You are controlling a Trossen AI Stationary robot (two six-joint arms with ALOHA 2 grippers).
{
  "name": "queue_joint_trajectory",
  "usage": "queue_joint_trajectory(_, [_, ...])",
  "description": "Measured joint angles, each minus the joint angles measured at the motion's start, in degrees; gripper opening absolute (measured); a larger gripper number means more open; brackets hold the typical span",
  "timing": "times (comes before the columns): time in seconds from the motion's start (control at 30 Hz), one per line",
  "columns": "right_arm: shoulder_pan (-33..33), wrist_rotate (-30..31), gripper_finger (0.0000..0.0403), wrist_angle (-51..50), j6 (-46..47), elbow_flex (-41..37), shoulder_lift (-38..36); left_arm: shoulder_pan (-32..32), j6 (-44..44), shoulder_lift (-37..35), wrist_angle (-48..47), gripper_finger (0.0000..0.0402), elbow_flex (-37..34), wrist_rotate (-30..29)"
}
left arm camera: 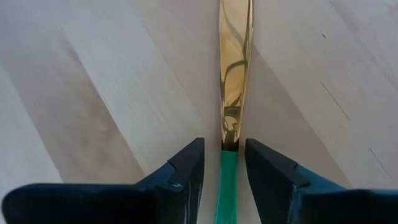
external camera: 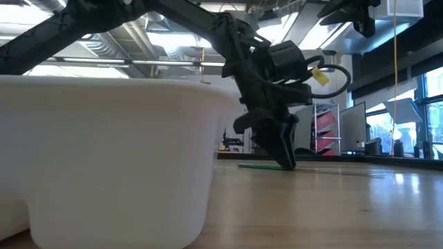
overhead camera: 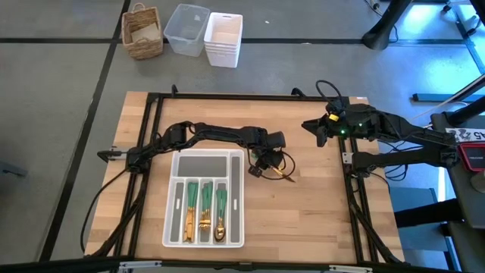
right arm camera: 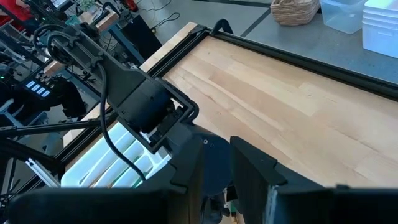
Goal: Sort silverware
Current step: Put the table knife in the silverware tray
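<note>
Gold-headed, green-handled utensil (left arm camera: 235, 93) lies flat on the wooden table (overhead camera: 318, 212), right between the left gripper (left arm camera: 224, 162) fingers, which stand slightly apart, not clamping. Most silverware (overhead camera: 203, 212) already sits in the white organizer tray (overhead camera: 176, 199) just beside; this piece remains. Right gripper (overhead camera: 318, 130) waits well apart, empty, fingers partly parted.

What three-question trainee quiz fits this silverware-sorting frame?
1. True or false: the left pincer straddles a green-handled utensil lying on the table.
2. Where is the sorted silverware? A) wicker basket B) white tray C) clear bin
3. Fill in: the right pincer waits above the table's far ____ side.

Key: 1 true; 2 B; 3 right.
</note>
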Motion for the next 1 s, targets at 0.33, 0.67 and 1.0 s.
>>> queue_joint_trajectory(0.33, [0.0,0.02,0.0083,-0.15,-4.64,0.0,-4.85,-0.42,-0.02,1.83,-0.09,0.01,0.31,0.43])
queue_joint_trajectory(0.67, [0.0,0.0,0.0083,0.07,-18.76,-1.77,-12.37,-0.59,-0.02,2.02,-1.19,0.0025,0.2,0.23])
queue_joint_trajectory(1.0, [0.0,0.13,0.0083,1.38,-16.43,-13.72,-24.35,-0.57,-1.51,2.04,-1.52,0.0032,0.15,0.05])
